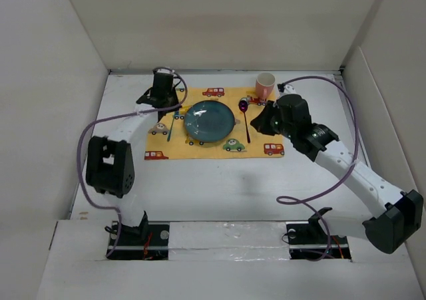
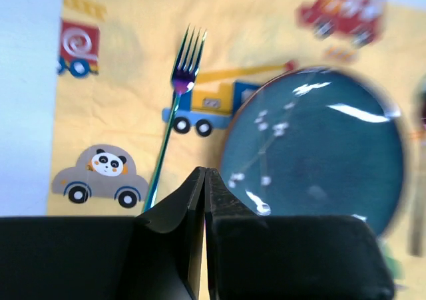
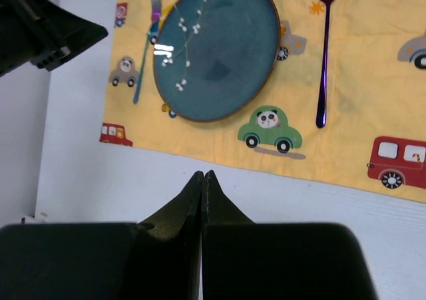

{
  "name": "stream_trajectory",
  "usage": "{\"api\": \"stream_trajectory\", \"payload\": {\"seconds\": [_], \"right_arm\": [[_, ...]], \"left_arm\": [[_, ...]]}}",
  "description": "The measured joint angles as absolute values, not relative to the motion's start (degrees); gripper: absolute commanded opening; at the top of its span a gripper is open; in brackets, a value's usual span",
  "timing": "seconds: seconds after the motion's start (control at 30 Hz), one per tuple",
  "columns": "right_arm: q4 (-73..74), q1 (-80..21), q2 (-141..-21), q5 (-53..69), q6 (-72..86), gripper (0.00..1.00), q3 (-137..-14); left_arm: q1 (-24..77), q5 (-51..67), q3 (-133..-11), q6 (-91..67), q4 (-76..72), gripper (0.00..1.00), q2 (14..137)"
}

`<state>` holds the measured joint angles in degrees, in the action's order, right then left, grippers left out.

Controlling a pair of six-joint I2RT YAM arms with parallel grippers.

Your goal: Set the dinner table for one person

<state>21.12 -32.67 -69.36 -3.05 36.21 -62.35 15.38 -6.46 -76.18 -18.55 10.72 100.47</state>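
The white dinner table (image 1: 233, 187) carries a yellow car-print placemat (image 1: 200, 151). On the mat lie a teal plate (image 1: 210, 120), an iridescent fork (image 1: 172, 124) left of it and a purple spoon (image 1: 245, 122) right of it. A pink cup (image 1: 265, 85) stands at the mat's back right corner. My left gripper (image 1: 165, 106) is shut and empty above the mat's left part; its view shows its tips (image 2: 205, 171) over the fork (image 2: 174, 110) and plate (image 2: 313, 153). My right gripper (image 1: 263, 122) is shut and empty; its tips (image 3: 202, 173) hover high over the mat's right part, just right of the spoon.
Plain white walls (image 1: 219, 27) close in the table at the back and both sides. Purple cables (image 1: 346, 173) loop from both arms. The arm bases (image 1: 140, 237) sit in slots at the near edge.
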Motion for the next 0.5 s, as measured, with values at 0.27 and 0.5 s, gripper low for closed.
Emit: {"api": "stream_trajectory", "payload": {"seconds": [0.27, 0.5], "right_arm": [[24.6, -31.3, -61.7, -9.4, 35.6, 0.33, -77.3], [21.8, -24.4, -49.5, -18.6, 35.3, 0.58, -82.0]], "left_arm": [[15.4, -10.9, -76.6, -24.2, 13.7, 0.32, 72.0], [15.4, -17.7, -81.2, -27.0, 18.9, 0.47, 58.4]]}}
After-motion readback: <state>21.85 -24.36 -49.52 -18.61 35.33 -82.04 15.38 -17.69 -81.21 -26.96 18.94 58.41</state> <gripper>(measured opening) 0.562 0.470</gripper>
